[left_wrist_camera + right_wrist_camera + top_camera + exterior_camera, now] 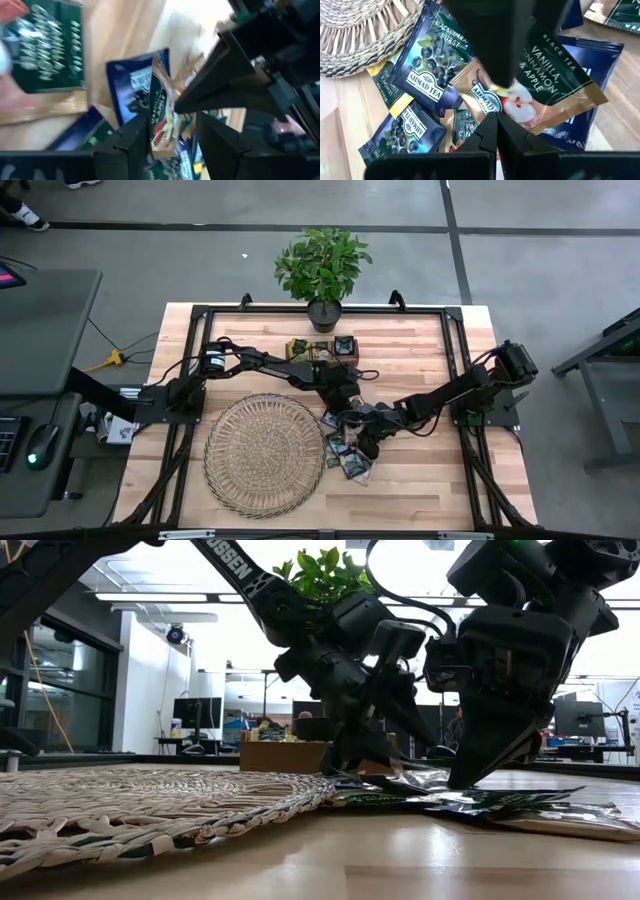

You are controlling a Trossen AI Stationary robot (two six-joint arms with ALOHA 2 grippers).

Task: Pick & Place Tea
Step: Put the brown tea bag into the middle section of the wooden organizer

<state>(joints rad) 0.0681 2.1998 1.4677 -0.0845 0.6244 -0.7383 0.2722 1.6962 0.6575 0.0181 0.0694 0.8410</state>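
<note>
Tea sachets (427,65): heaped in an overlapping pile on the counter (420,480), just beside the round wicker mat (262,452), on the mat's right edge in the high view. Further sachets visible in the wooden tray (322,350) near the potted plant (322,265).

Handling, judged: light, thin, flat foil-paper packets; flexible, glossy, likely slippery against one another. Not fragile, but prone to crease and to drag a neighbour along when lifted. Best taken by a free edge or a raised corner, not by the flat face; a pinch from above onto the pile risks catching two at once.

Left gripper (167,145): low over the pile, fingers spread, one brown-and-white vanilla-labelled sachet (162,117) standing on edge between them; contact with the pads cannot be told.

Right gripper (495,131): tip down on the pile, close beside the left one, fingers clenched together, pinching the edge of a vanilla, cinnamon and apple sachet (547,85).

Count, right wrist view:
- blackcurrant, dark blue: two
- vanilla, cinnamon and apple: at least two
- yellow: one, partly covered
- navy sachets beneath: at least one

Exact total: cannot be told; overlap hides several.
</note>
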